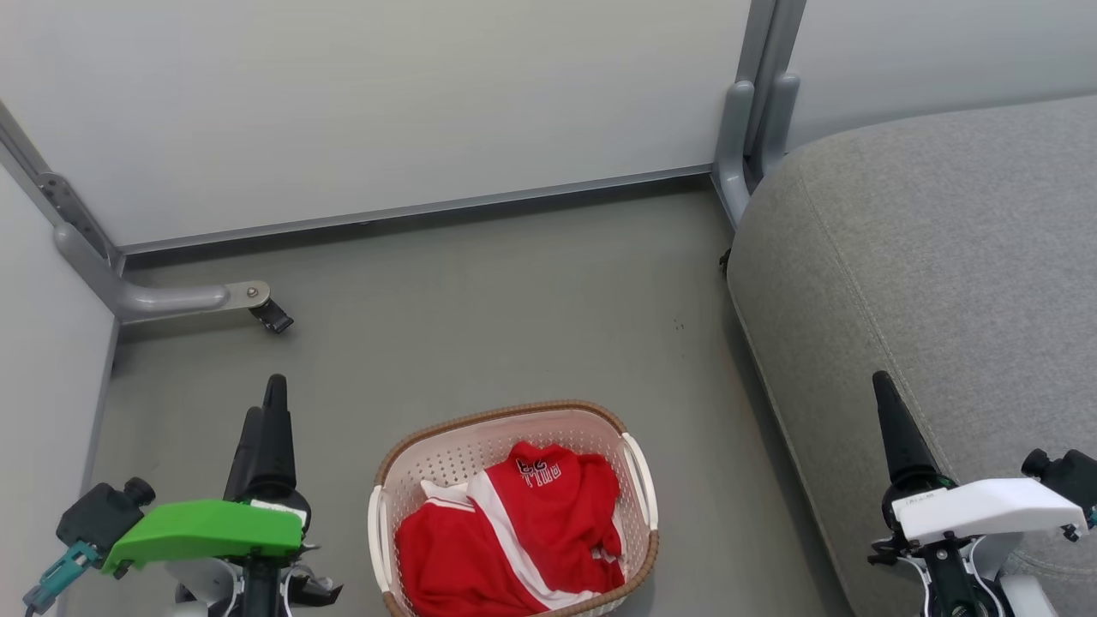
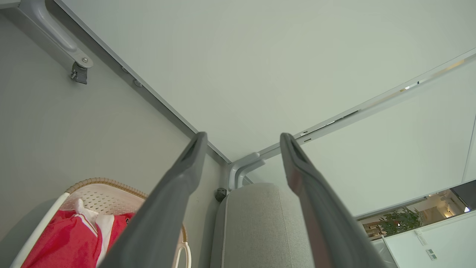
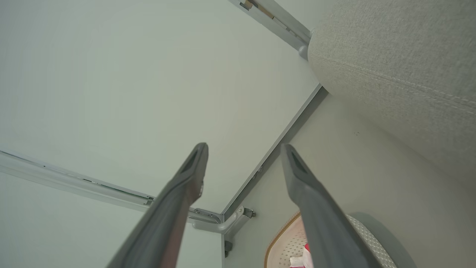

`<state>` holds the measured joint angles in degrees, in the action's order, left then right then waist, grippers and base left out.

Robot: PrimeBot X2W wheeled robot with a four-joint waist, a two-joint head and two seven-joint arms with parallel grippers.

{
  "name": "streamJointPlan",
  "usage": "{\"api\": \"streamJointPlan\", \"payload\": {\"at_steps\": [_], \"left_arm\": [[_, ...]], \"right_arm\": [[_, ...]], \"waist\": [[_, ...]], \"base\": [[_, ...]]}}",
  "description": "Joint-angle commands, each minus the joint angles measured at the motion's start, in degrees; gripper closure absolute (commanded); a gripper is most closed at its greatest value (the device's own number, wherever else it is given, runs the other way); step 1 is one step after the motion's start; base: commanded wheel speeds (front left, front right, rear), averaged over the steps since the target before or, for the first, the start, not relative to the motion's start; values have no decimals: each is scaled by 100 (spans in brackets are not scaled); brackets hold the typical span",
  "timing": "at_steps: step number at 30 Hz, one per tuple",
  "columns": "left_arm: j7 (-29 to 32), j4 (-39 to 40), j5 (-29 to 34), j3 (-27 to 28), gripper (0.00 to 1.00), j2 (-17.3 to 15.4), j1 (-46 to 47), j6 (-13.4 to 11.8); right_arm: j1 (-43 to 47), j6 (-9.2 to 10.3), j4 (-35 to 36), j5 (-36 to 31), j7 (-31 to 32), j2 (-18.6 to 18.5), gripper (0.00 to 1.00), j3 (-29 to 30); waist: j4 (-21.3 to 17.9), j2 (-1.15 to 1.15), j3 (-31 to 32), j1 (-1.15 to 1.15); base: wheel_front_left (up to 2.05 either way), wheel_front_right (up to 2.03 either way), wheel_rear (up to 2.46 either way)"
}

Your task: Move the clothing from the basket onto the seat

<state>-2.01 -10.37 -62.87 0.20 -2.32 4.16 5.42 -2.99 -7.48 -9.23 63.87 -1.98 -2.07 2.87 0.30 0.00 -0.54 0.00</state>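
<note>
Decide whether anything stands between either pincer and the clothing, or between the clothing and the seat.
Nothing visible does. The clothing lies uncovered in the open-topped basket, with the left pincer and right pincer open on either side. Toward the seat there is only the basket's own wall, then floor.

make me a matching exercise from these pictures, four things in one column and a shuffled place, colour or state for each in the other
Things
1 clothing
2 basket
3 seat
4 left gripper

Descriptions
a cream-white with a brown rim, standing on the floor
b light grey, on the robot's right
c red and white, crumpled inside another item
d open, holding nothing

Pairs: 1-c, 2-a, 3-b, 4-d
</note>
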Motion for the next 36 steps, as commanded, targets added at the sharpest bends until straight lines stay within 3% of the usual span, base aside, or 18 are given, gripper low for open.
{"api": "streamJointPlan", "payload": {"at_steps": [1, 21, 36], "left_arm": [[-63, 109, 258, -49, 0, -37, 189, -47], [-438, -92, 2455, -581, 0, -68, 237, -266], [-676, -240, 3516, -890, 0, -123, 290, -400]], "right_arm": [[-19, -1, 133, -267, -64, -45, 0, -34], [88, -2, 21, -2204, -441, -60, 0, -222], [107, -2, -25, -3280, -678, -70, 0, -339]], "waist": [[1, 0, 1, 0], [41, 0, 23, 0], [76, 0, 33, 0]], "base": [[0, 0, 0], [0, 0, 0], [0, 0, 0]]}}
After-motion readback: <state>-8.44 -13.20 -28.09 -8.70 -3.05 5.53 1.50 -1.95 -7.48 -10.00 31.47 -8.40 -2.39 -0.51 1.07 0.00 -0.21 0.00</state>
